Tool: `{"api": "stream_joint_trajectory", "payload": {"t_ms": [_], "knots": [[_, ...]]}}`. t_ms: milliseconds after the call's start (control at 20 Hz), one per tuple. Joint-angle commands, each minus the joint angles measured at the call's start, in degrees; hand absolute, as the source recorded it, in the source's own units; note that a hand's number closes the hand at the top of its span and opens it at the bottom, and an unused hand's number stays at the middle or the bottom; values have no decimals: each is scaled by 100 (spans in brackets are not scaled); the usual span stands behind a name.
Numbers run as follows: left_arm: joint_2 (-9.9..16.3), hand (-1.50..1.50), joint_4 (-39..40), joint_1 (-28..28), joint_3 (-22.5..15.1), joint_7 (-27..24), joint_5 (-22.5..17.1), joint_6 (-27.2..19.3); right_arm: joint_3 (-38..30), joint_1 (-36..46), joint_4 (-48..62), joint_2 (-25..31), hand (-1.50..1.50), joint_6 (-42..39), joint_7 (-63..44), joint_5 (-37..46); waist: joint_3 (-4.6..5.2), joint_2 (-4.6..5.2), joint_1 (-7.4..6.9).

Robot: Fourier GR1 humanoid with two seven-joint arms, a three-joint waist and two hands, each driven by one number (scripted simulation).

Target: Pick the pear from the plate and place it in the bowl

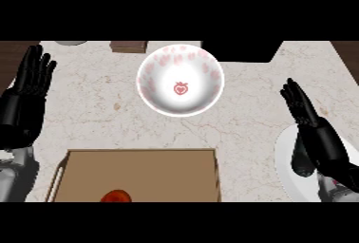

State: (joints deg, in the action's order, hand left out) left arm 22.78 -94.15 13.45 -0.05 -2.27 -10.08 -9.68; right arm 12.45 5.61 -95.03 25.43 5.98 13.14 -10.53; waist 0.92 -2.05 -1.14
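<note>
A single view looks steeply down from the robot's head onto a marble counter (105, 109). A white bowl (180, 79) patterned with red strawberries serves as the landmark, sitting just above the centre of the view. Nearer the camera than the bowl, a wooden cutting board (140, 173) is cut off by the lower edge. Right of the bowl and nearer, a white plate (291, 171) is cropped at the right edge.

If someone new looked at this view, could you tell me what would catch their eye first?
Probably the white bowl with red strawberry prints, at upper centre on the marble counter. Next, the two black hands raised open at the sides: the left hand at the left edge, the right hand above a white plate. A brown board lies at the bottom.
</note>
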Motion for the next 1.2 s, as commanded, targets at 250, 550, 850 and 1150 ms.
{"api": "stream_joint_trajectory", "payload": {"t_ms": [250, 550, 850, 1150], "knots": [[-554, 0, 471, -536, -677, 372, 275, -105, -18, -1161, 241, 618, 150, -62, -1667, -46, -81, 209, 322], [-879, 0, 479, -946, -868, 402, 259, -240, -1338, -1630, -64, -420, -150, 2302, -170, 404, -104, 138, 437], [-979, 0, 297, -649, -917, 649, 266, -110, -1431, -2570, -1402, -416, -150, 2648, 217, 1009, -88, 189, 186], [-997, 0, 660, -524, -882, 579, 431, -90, -2086, -3403, -2688, 557, -150, 2571, -2007, 1402, -79, 201, 202]]}}
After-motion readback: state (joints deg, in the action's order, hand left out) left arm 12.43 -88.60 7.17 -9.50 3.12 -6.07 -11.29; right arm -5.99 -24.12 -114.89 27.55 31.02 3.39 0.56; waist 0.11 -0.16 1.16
